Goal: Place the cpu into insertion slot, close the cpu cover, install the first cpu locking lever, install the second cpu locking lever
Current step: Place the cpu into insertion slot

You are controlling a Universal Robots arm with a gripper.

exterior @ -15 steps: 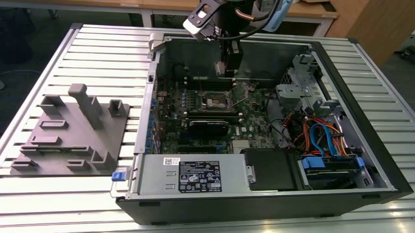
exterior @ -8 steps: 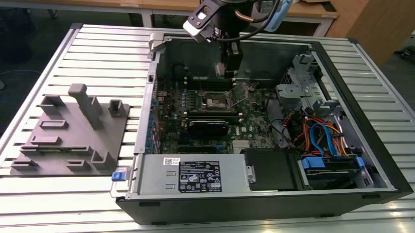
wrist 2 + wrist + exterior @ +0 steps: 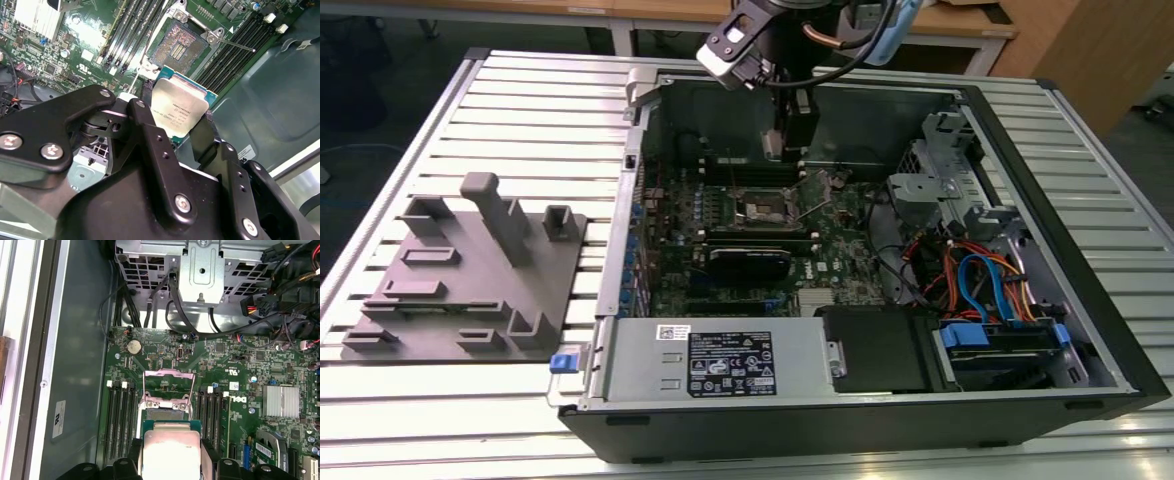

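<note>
My gripper (image 3: 781, 150) hangs inside the open computer case, just above the green motherboard (image 3: 834, 265). It is shut on the cpu (image 3: 180, 111), a small square chip with a silver-grey top, held by its edges between black fingers (image 3: 150, 135). The cpu (image 3: 171, 452) hovers close beside the insertion slot (image 3: 176, 46), whose dark pin field lies bare. The cpu cover (image 3: 168, 386), a thin silvery frame, stands flipped open to the right of the slot. A thin locking lever (image 3: 235, 45) sticks out to one side of the socket.
Long black memory slots (image 3: 120, 415) flank the socket on both sides. A black card (image 3: 747, 262) and the power supply (image 3: 720, 365) lie nearer the case front. Cables and a drive cage (image 3: 947, 190) fill the exterior view's right. A grey fixture block (image 3: 467, 270) sits outside the case.
</note>
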